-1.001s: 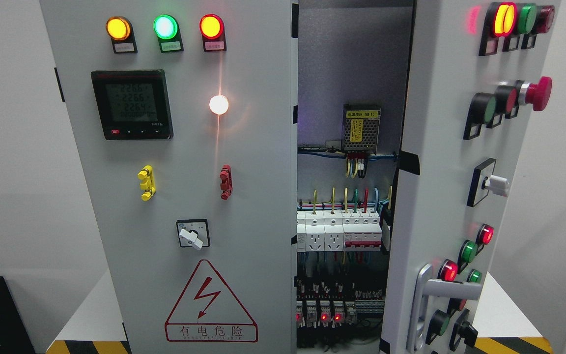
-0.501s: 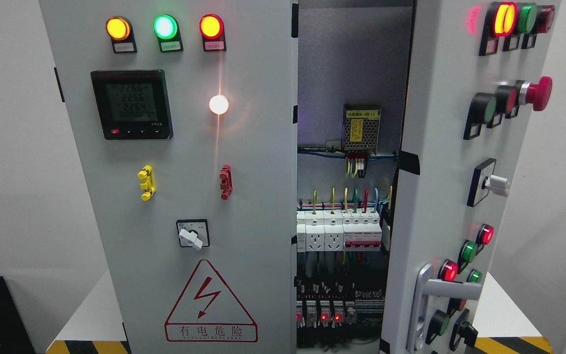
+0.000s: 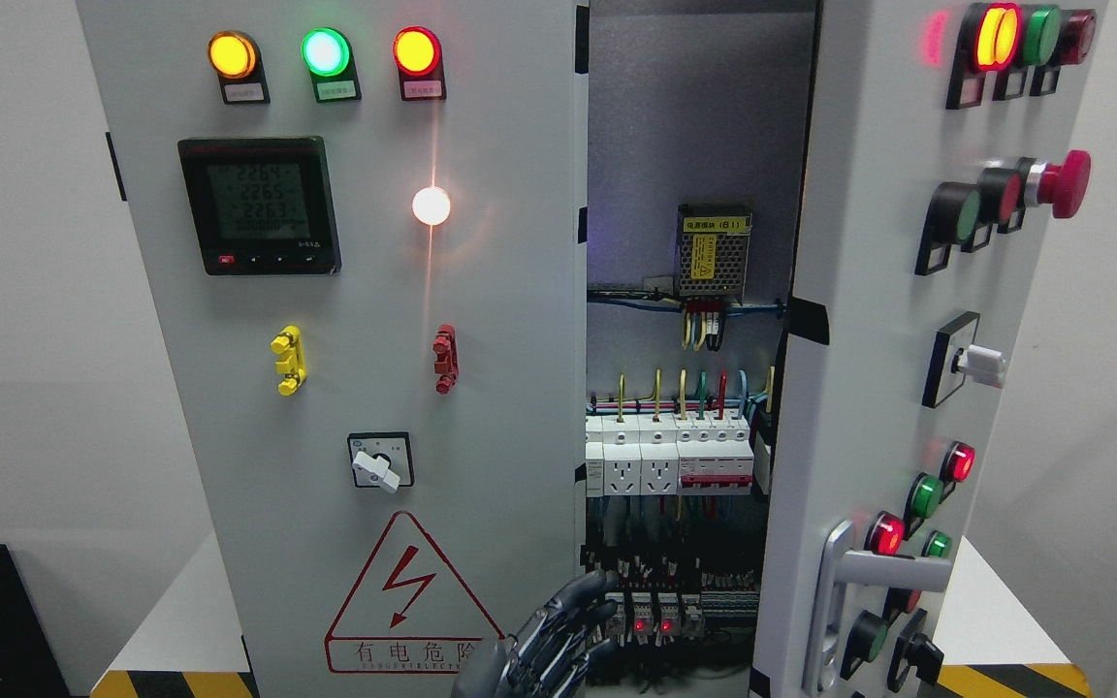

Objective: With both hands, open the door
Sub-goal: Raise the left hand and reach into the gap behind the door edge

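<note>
Grey left door (image 3: 345,388) sits closed; the right door (image 3: 869,339) stands ajar. In the head view I see my left hand (image 3: 549,640) at the bottom edge, fingers (image 3: 583,591) loosely curled, holding nothing. I'd hook that door's free edge and pull steadily.

Digital meter (image 3: 260,206) on the left door (image 3: 345,388): three rows, roughly 2264, 2265, 2263. Warning triangle (image 3: 413,606) with red lightning bolt, captioned 有电危险. Indicator lamp labels illegible.
</note>
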